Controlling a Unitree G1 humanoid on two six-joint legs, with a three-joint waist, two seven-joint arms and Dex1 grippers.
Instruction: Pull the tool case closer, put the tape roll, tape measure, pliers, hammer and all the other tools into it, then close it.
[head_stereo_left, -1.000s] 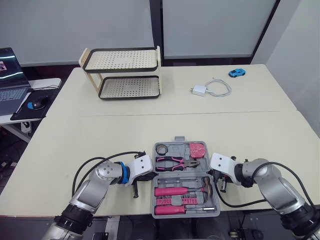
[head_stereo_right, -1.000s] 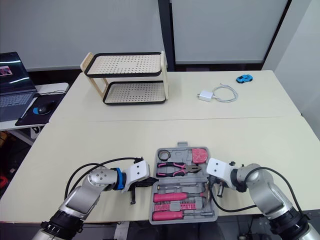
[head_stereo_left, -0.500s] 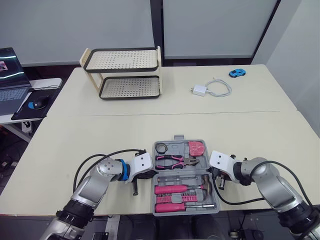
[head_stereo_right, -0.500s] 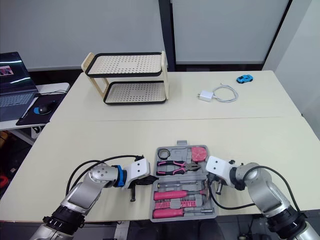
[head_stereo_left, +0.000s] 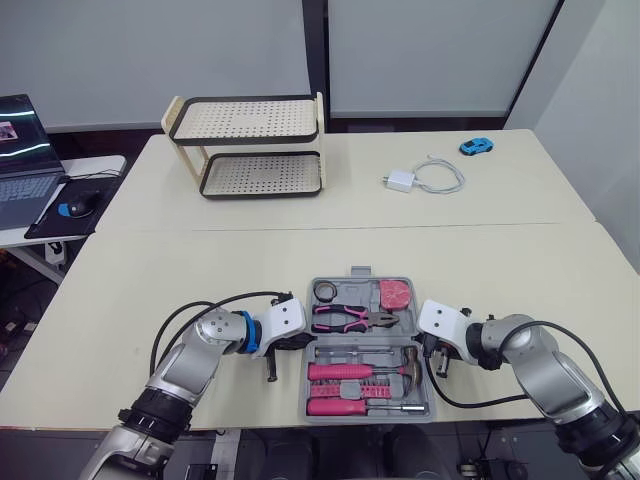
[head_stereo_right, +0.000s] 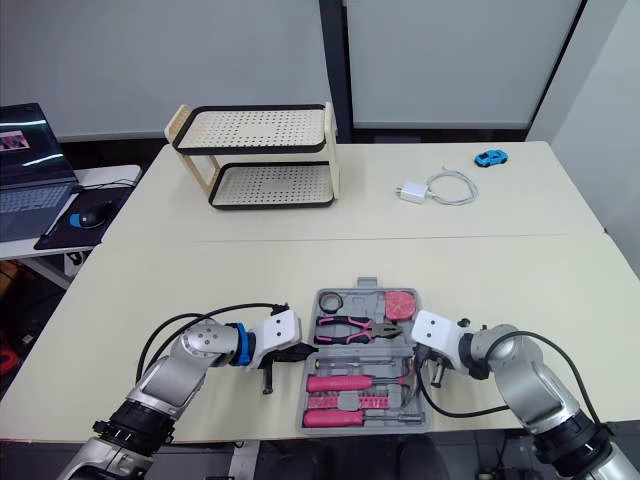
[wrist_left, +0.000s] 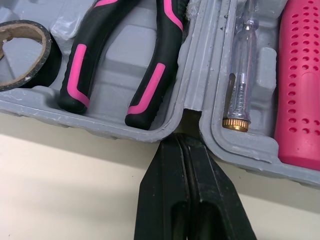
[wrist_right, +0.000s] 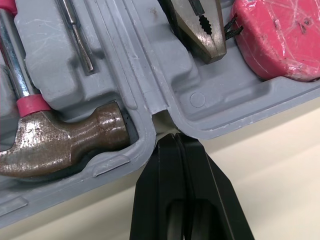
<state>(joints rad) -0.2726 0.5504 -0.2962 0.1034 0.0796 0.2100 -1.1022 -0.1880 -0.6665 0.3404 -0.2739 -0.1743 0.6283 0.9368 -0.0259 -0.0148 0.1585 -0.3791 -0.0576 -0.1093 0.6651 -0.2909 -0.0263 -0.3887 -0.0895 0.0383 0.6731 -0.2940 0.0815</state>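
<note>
The tool case (head_stereo_left: 360, 341) lies open on the table (head_stereo_left: 250, 260), close to its near edge, between both grippers. The left gripper (wrist_left: 183, 142) has its fingers pressed together, tips in the hinge notch on the left side of the case. The right gripper (wrist_right: 175, 141) is the same on the right side: fingers together, holding nothing. Inside: tape roll (head_stereo_left: 322, 293) far left, pliers (head_stereo_left: 350, 319) just beside it, tape measure (head_stereo_left: 397, 295) far right, hammer (wrist_right: 65, 137) in the near half w/ the pink-handled tools.

Risks, in my judgement:
- The near rim is approx. at the table edge, so one more pull can tip the case off.
- The tips sit only in a narrow notch w/o real grip, so they can slip out, or get pinched when the halves fold.
- The tools seem loose in their beds, so a quick lift of one half can throw out the pliers or the tape roll.

The wrist views give the notch contact and a tester screwdriver (wrist_left: 242, 65) in detail; from the head this is too small to judge. The head views give the table edge, plus a shelf rack (head_stereo_left: 245, 147), a charger (head_stereo_left: 398, 181) and a toy car (head_stereo_left: 474, 146) on the far side.
</note>
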